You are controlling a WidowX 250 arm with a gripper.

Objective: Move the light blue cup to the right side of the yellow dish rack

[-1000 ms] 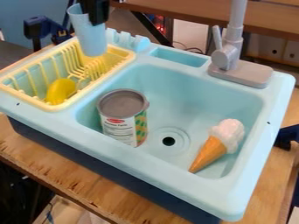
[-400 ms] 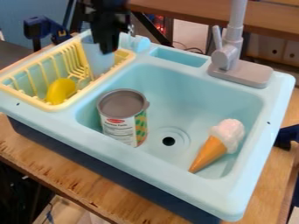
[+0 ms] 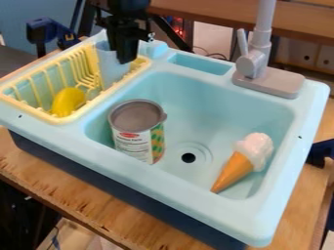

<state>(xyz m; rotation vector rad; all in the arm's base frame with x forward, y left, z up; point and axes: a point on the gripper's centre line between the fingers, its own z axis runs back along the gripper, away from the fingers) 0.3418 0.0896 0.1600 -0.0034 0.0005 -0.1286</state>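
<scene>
Wooden table (image 3: 36, 171) with blue toy sink (image 3: 176, 177) on it. Cup (image 3: 111, 72) sits in yellow rack (image 3: 108, 92), right by black gripper (image 3: 124, 59) and partly hidden behind it. Can't tell if gripper's open, closed or gripping cup, tbh. Yellow thing (image 3: 68, 101) in rack too, below and left of gripper in view. Can (image 3: 137, 129) in basin below gripper, ice cream cone (image 3: 241, 161) farther off to lower right, grey faucet (image 3: 253, 66) well right of gripper.
</scene>
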